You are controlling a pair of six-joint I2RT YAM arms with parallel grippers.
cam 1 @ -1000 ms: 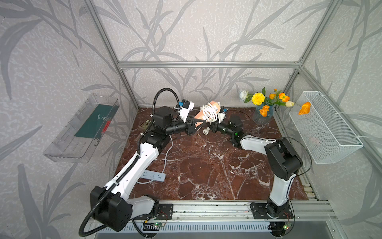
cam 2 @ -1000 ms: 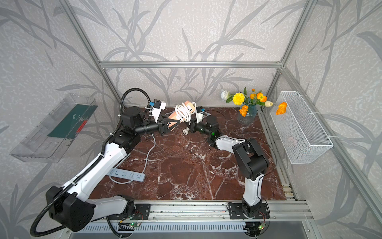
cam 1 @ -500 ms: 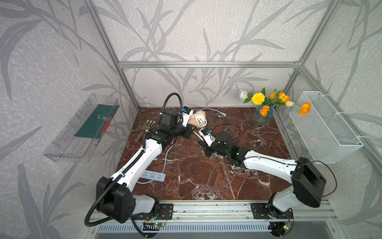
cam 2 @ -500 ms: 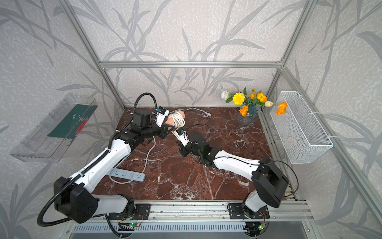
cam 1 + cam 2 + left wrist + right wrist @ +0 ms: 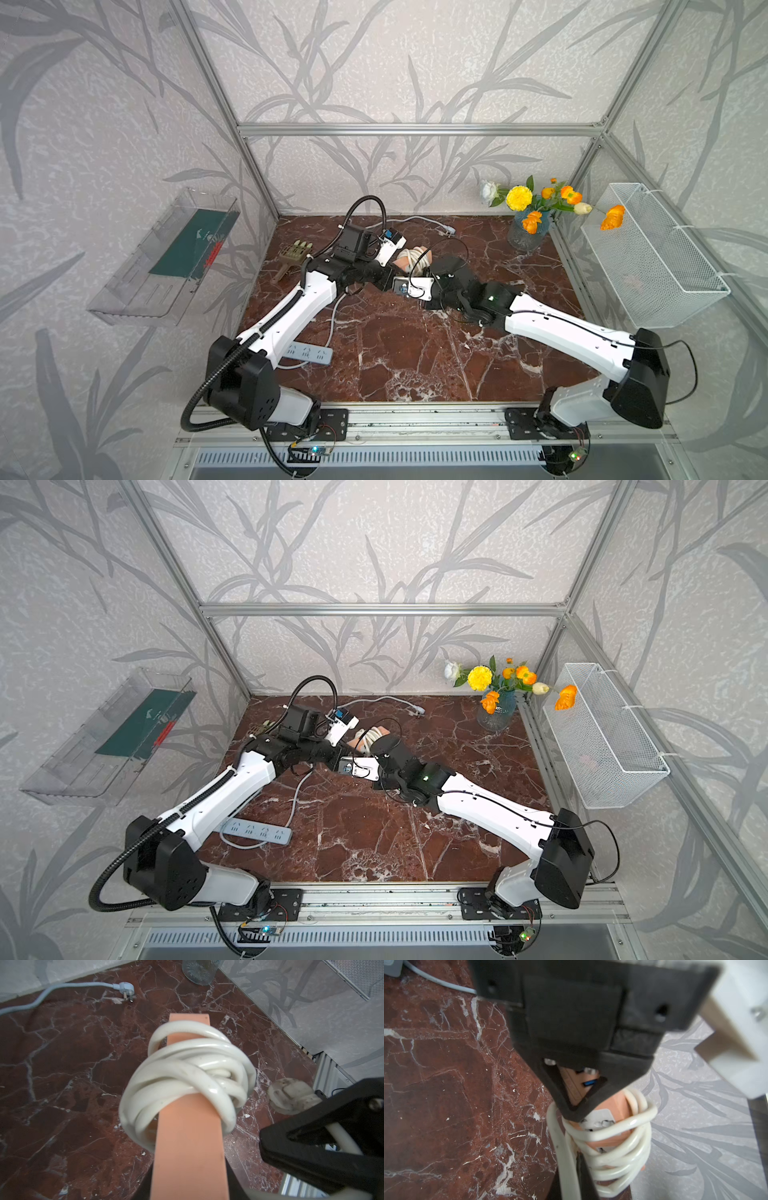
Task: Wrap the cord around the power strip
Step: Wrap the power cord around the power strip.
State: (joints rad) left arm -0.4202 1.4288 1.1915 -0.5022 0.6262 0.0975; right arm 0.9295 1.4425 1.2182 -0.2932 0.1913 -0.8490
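An orange power strip (image 5: 405, 261) (image 5: 188, 1136) is held off the marble floor near the back, with several turns of white cord (image 5: 187, 1076) (image 5: 614, 1147) round its middle. My left gripper (image 5: 397, 270) (image 5: 189, 1188) is shut on one end of the power strip; its black fingers (image 5: 571, 1093) show in the right wrist view. My right gripper (image 5: 424, 272) (image 5: 569, 1178) sits close beside the strip, shut on the loose stretch of cord. The cord's white plug (image 5: 291, 1095) hangs just past that gripper.
A second, grey-blue power strip (image 5: 309, 353) (image 5: 255, 829) lies at the front left under my left arm; its grey cord runs back to a plug (image 5: 446, 227) (image 5: 124, 989). A flower vase (image 5: 528, 237), a wire basket (image 5: 648, 257), a clear wall tray (image 5: 166, 257) and a brown tool (image 5: 293, 253) stand around.
The left gripper and the wrapped strip have come down from a raised spot at the back, and the right gripper has come forward. The right arm has folded back, carrying the cord along.
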